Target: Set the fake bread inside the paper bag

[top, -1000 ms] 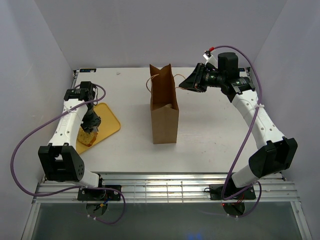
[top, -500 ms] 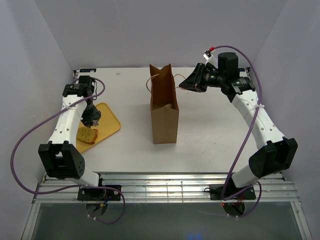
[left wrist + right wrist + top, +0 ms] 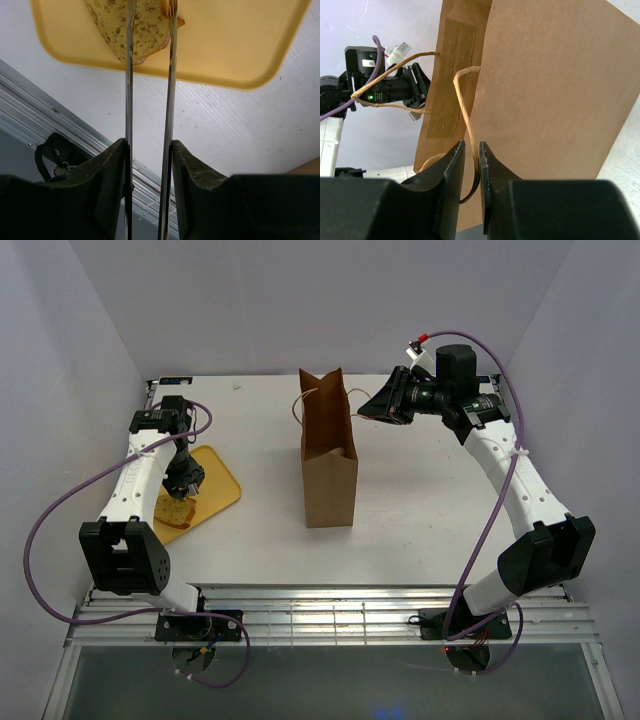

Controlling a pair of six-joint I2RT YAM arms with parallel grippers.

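Right wrist: jaws pinch paper bag [image 3: 545, 90] handle [image 3: 464, 110]

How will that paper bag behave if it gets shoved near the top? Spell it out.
The paper bag stands tall on a narrow base, so it would probably tip rather than slide. Its thin walls look light and likely to buckle. The right gripper pinching one handle may steady it somewhat.

Left end effector [image 3: 183, 487] parted, right arm [image 3: 512, 480] raised

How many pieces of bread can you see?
1. One slice lies on the yellow tray, at the left hand. More may hide inside the paper bag.
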